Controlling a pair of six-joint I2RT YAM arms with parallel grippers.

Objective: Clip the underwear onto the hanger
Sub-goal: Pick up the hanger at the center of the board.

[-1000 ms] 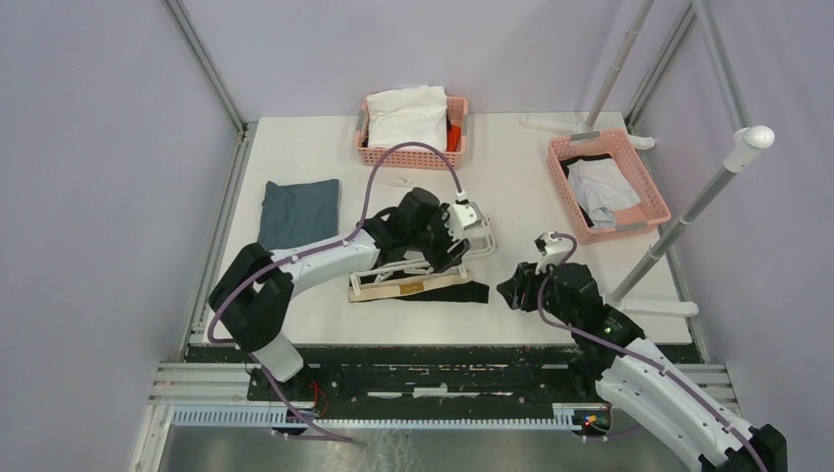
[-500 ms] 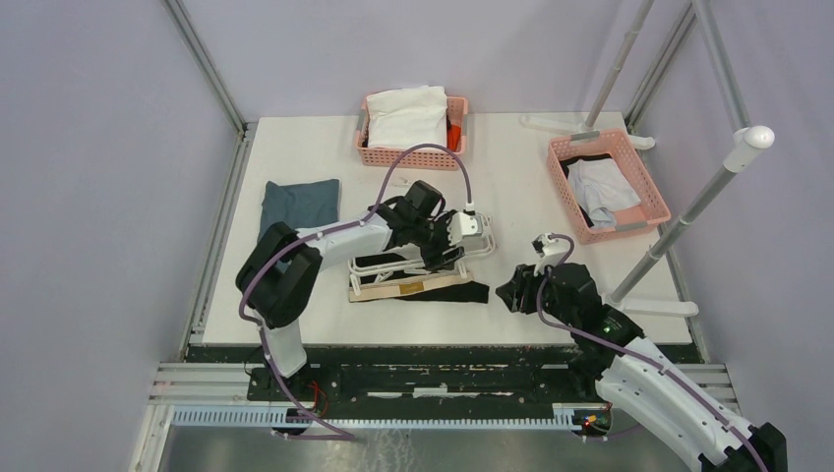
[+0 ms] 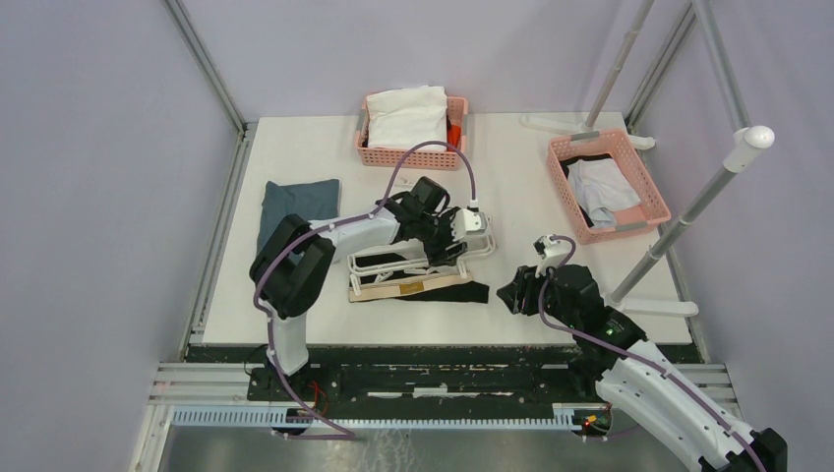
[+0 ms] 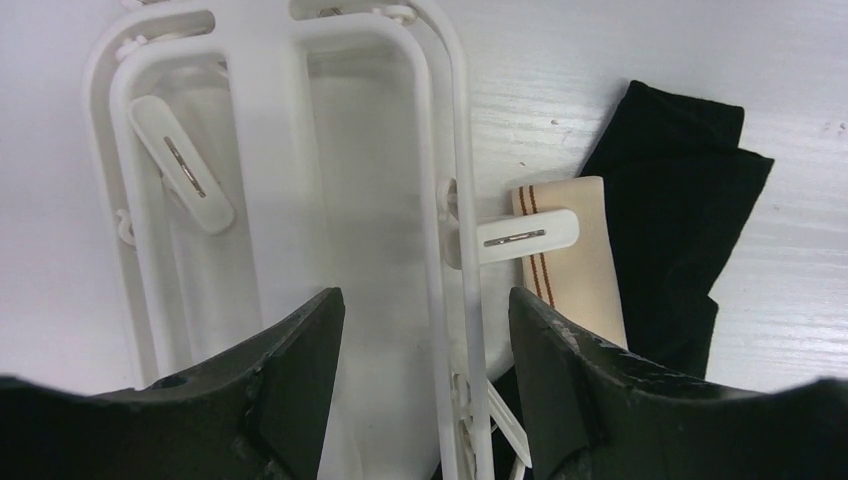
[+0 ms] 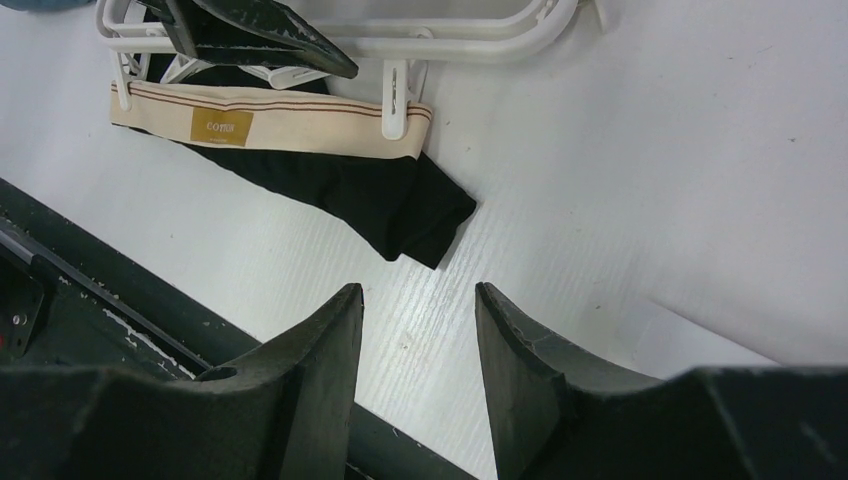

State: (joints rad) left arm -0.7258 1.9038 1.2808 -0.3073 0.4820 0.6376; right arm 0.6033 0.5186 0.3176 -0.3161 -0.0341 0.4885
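The white hanger (image 3: 418, 258) lies flat mid-table, and the black underwear (image 3: 462, 292) with its tan waistband (image 3: 408, 286) lies along its near rail. My left gripper (image 3: 445, 248) hovers over the frame, open. In the left wrist view its fingers (image 4: 300, 370) straddle the near rail of the hanger (image 4: 452, 300) without touching it. A clip (image 4: 525, 235) rests across the waistband (image 4: 570, 260). My right gripper (image 3: 511, 293) is open and empty to the right of the underwear (image 5: 390, 200). A clip (image 5: 395, 100) of the hanger (image 5: 450, 42) sits on the waistband (image 5: 300, 125).
A pink basket (image 3: 366, 152) with a white garment stands at the back. Another pink basket (image 3: 622, 226) is at the right. Folded blue-grey cloth (image 3: 300, 209) lies at the left. Metal poles (image 3: 688, 211) rise on the right. A black rail (image 3: 433, 354) runs along the table's front edge.
The left arm's elbow has swung right and toward the table, its gripper shifting slightly over the hanger with the jaws a little narrower. The right arm has not moved.
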